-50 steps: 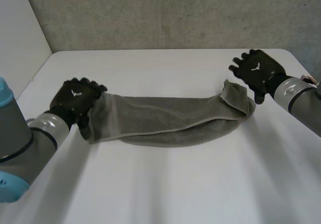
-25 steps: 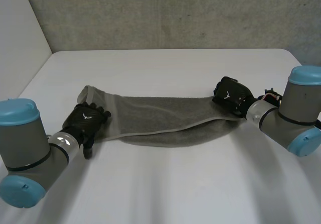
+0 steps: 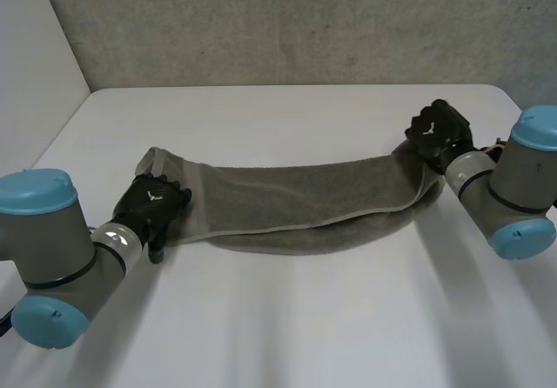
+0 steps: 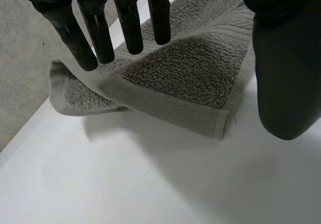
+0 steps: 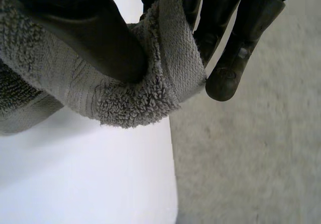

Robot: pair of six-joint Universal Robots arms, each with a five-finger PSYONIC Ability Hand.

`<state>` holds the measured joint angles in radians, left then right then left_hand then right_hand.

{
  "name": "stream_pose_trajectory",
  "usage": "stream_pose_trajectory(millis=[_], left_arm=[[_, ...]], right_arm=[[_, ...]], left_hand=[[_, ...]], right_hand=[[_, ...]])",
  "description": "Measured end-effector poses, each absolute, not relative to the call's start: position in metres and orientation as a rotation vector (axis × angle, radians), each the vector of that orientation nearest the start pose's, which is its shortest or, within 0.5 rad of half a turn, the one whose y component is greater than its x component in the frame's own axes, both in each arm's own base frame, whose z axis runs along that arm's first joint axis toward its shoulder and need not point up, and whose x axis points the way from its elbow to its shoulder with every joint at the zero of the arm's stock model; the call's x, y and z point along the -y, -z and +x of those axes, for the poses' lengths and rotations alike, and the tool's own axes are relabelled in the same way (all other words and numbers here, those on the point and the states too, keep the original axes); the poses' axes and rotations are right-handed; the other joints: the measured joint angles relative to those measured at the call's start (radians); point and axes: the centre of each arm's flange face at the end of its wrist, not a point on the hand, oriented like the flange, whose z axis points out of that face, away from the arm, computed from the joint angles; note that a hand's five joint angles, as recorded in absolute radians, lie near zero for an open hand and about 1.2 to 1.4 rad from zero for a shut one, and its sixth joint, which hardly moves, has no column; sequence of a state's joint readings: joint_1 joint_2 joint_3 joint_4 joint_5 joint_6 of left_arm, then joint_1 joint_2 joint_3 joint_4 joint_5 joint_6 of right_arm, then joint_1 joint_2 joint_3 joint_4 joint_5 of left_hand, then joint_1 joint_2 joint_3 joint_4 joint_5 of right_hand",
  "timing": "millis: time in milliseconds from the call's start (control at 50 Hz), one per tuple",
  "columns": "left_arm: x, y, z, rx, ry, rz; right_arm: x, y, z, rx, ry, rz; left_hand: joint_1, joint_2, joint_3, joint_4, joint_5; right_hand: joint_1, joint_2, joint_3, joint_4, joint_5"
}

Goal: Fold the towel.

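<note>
Starting at the left, the left hand (image 3: pixel 152 204) sits at the near corner of the towel's (image 3: pixel 296 201) left end, its fingers (image 4: pixel 128 23) straight and released over the pile and its thumb (image 4: pixel 286 73) standing off to the side above the bare table (image 3: pixel 287 318); nothing is gripped there, and I'd guess it is placed to pin or pick up that end. The far corner of that end is curled up off the surface in a loose flap. From there the towel runs as a long grey band, already doubled lengthwise, across the middle of the table towards the right, sagging slightly towards the near side. At its right end the right hand (image 3: pixel 439 130) has the cloth clenched between thumb and fingers (image 5: pixel 235 58), the end wrapped over the thumb and lifted clear of the table, which looks like the hold for carrying it over to the left. That held end has bare table between it and the table's right edge; the edge which runs just beside it in the right wrist view is the far one. Plenty of open white surface lies on the near side of the towel, and a clear strip lies beyond it up to the grey wall (image 3: pixel 287 23), so a sweep leftwards along the band should meet nothing.
</note>
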<state>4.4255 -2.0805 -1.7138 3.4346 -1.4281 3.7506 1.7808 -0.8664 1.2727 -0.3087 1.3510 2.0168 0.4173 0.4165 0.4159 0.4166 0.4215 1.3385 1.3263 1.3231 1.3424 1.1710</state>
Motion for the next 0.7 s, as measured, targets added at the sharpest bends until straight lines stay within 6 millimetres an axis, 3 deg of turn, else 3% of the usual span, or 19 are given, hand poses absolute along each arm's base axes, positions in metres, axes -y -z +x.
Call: stream_pose_trajectory(millis=[140,220,700], left_arm=[[0.295,-0.119,-0.238,-2.22,1.755,1.209],[0.299,-0.118,-0.24,-2.216,1.761,1.211],[0.321,-0.12,-0.257,-2.169,1.827,1.214]], right_arm=[[0.392,-0.165,0.23,-2.11,2.306,-1.584],[0.388,-0.164,0.227,-2.143,2.275,-1.511],[0.376,-0.159,0.222,-2.183,2.215,-1.498]], left_hand=[[0.055,0.052,0.054,0.056,0.055],[0.072,0.066,0.073,0.072,0.073],[0.633,0.636,0.636,0.631,0.625]], right_hand=[[0.001,0.0,0.001,0.0,0.0],[0.001,0.0,0.003,0.0,0.0],[0.001,0.0,0.009,0.0,0.0]])
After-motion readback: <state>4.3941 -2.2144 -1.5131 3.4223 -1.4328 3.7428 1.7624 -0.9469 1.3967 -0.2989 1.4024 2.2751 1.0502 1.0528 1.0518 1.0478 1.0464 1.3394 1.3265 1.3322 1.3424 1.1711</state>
